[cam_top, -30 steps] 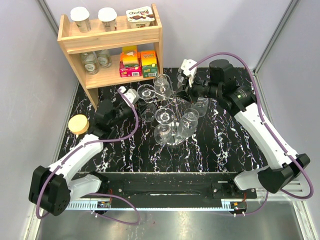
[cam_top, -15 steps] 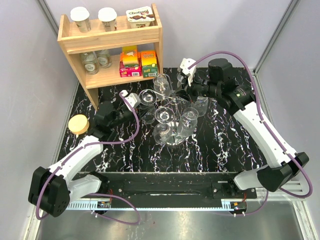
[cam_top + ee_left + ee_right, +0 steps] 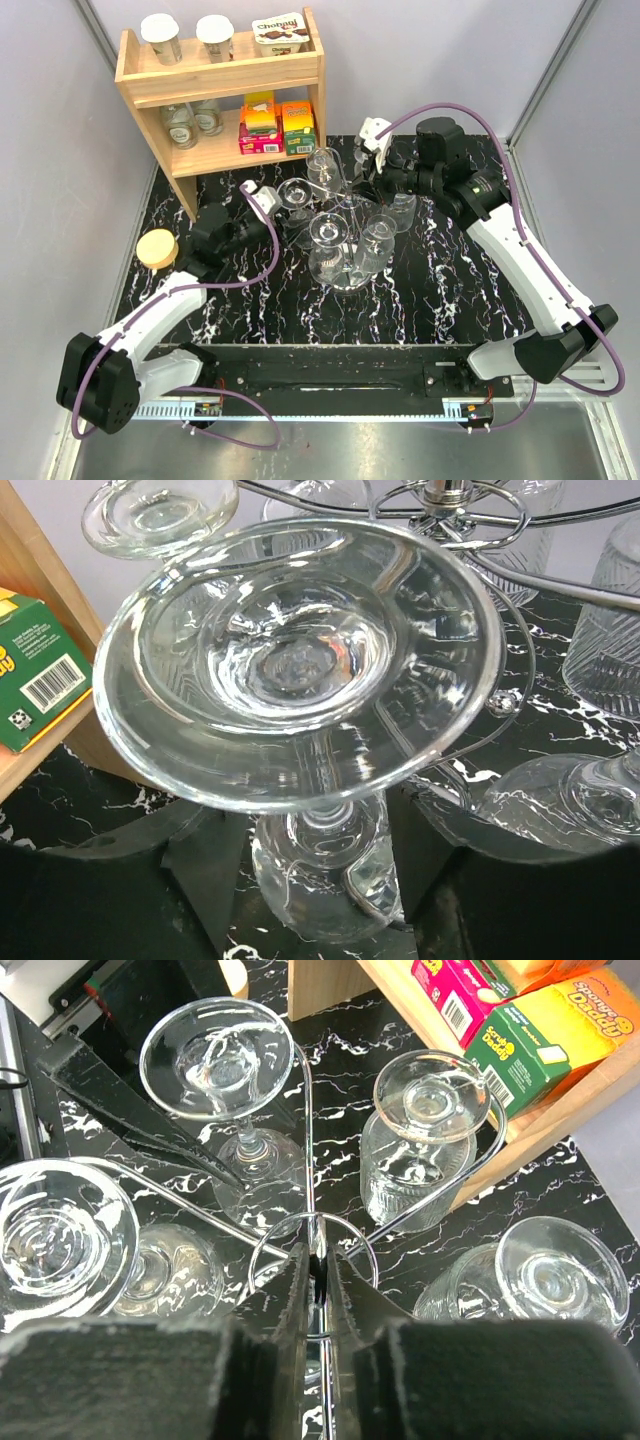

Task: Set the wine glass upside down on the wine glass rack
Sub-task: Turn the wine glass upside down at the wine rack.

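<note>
Top cam: Chobani cup [image 3: 279, 32] on the wooden shelf [image 3: 222, 75], wine glass rack [image 3: 349, 203] in front. Left wrist: wine glass [image 3: 300, 660] hanging foot-up on a rack arm, left gripper [image 3: 320, 875] spread apart around it. Right wrist: right gripper [image 3: 318, 1285] pinched on the rack's post, Scrub Daddy box [image 3: 560, 1020] behind.

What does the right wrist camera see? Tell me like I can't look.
Seen from above, the right gripper has its two fingers close on either side of the centre post of the wine glass rack. Wine glasses hang upside down around it, feet up, over a black marbled table. A wooden shelf with sponge boxes is at the top right.
</note>
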Action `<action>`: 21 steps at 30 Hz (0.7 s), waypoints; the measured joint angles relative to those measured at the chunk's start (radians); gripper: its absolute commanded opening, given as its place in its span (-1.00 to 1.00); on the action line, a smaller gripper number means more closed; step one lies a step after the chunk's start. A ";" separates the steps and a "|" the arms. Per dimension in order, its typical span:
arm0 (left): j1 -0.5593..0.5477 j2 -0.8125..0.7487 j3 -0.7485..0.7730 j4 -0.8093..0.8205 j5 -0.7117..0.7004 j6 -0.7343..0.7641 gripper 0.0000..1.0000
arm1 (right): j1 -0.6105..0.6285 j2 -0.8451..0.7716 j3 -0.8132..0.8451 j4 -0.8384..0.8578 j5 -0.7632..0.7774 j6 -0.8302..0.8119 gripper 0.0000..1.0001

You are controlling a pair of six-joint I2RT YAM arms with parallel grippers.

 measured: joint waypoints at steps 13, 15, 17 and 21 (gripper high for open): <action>0.014 -0.007 0.076 -0.177 -0.008 0.000 0.98 | 0.000 -0.020 -0.050 -0.021 0.003 -0.024 0.23; 0.019 -0.007 0.106 -0.224 -0.008 0.002 0.98 | 0.000 -0.039 -0.068 -0.016 0.011 -0.027 0.41; 0.024 -0.007 0.137 -0.270 -0.007 0.006 0.98 | 0.000 -0.061 -0.088 -0.011 0.012 -0.033 0.50; 0.042 -0.013 0.185 -0.367 -0.006 0.009 0.98 | 0.000 -0.104 -0.114 -0.006 0.016 -0.040 0.66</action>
